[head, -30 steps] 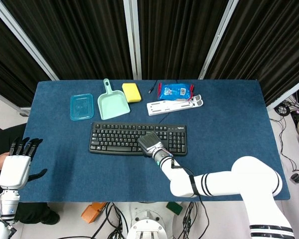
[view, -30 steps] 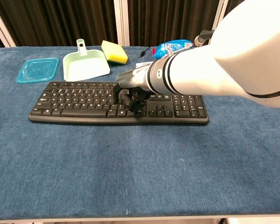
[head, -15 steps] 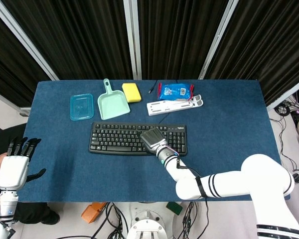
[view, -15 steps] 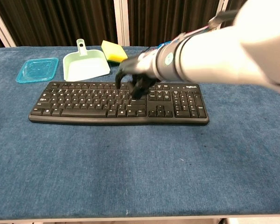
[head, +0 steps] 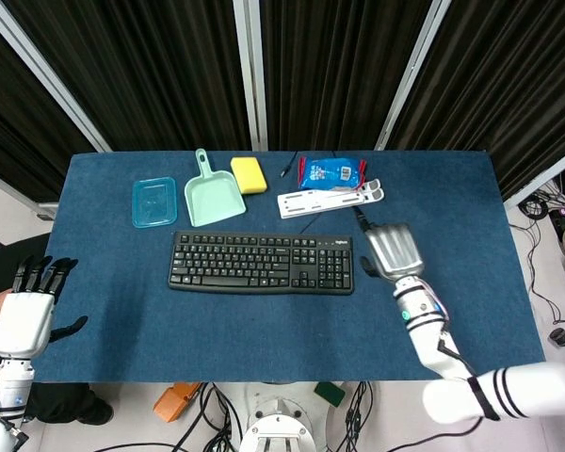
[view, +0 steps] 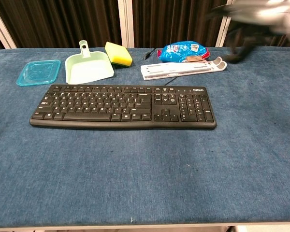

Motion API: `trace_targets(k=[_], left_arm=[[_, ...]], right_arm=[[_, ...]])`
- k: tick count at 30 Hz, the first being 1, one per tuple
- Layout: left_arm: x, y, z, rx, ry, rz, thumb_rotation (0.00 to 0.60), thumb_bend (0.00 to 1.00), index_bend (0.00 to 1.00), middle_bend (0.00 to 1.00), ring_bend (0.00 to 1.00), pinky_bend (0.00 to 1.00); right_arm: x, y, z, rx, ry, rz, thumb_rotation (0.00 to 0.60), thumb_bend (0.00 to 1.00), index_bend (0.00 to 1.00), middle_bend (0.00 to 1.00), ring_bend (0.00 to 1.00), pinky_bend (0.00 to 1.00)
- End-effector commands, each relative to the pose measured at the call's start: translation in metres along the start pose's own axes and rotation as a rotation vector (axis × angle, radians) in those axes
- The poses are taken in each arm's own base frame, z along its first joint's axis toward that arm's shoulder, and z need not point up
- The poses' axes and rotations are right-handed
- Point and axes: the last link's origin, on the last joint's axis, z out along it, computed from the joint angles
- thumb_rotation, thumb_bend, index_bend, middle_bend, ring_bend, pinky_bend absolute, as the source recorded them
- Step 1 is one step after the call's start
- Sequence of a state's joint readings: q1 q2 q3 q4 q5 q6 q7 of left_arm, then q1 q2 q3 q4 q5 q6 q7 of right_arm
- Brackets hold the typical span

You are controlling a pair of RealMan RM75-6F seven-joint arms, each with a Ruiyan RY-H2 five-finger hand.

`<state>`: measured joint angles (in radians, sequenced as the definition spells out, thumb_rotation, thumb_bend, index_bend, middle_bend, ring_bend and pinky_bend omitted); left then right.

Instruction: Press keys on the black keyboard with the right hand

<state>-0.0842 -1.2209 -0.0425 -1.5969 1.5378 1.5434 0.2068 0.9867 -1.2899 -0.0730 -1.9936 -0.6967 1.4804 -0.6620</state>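
The black keyboard (head: pixel 261 263) lies flat in the middle of the blue table, nothing on it; the chest view shows the keyboard (view: pixel 123 106) fully uncovered. My right hand (head: pixel 393 250) hovers off the keyboard's right end, back facing the head camera, holding nothing, clear of the keys. In the chest view the right hand (view: pixel 249 26) is a motion-blurred shape high at the top right, dark fingers hanging down. My left hand (head: pixel 33 306) stays beyond the table's left edge, fingers straight and spread, empty.
Behind the keyboard stand a light blue container (head: pixel 154 201), a mint dustpan (head: pixel 212 195), a yellow sponge (head: pixel 249 174), a blue packet (head: pixel 331 172) and a white stand (head: pixel 330 199). The keyboard cable runs back between them.
My right hand has lifted off the keys at the keyboard's middle and swung right and up, past the keyboard's right end. The left hand has barely moved.
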Motion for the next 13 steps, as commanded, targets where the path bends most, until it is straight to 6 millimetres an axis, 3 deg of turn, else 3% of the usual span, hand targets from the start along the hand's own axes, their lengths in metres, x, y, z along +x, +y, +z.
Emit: trace_targets(k=[1,4,7,13], left_arm=[[0.001,0.002,0.001,-0.005,0.003,-0.001,0.6,0.1,0.16,0.16,0.11,0.0],[0.001,0.004,0.001,-0.01,0.006,0.0,0.6,0.1,0.16,0.16,0.11,0.0],[0.002,0.006,0.001,-0.011,0.008,0.0,0.6,0.1,0.16,0.16,0.11,0.0],[0.002,0.012,0.001,-0.017,0.003,0.001,0.6,0.1,0.16,0.16,0.11,0.0]], right_arm=[[-0.017,0.078,-0.072,-0.129,0.062,0.112,0.52,0.24,0.0,0.03,0.02,0.18],[-0.027,0.11,-0.104,-0.181,0.091,0.165,0.518,0.24,0.0,0.0,0.0,0.07],[-0.038,0.131,-0.131,-0.215,0.108,0.222,0.52,0.24,0.0,0.0,0.0,0.04],[-0.049,0.152,-0.162,-0.242,0.144,0.284,0.519,0.24,0.0,0.0,0.0,0.04]])
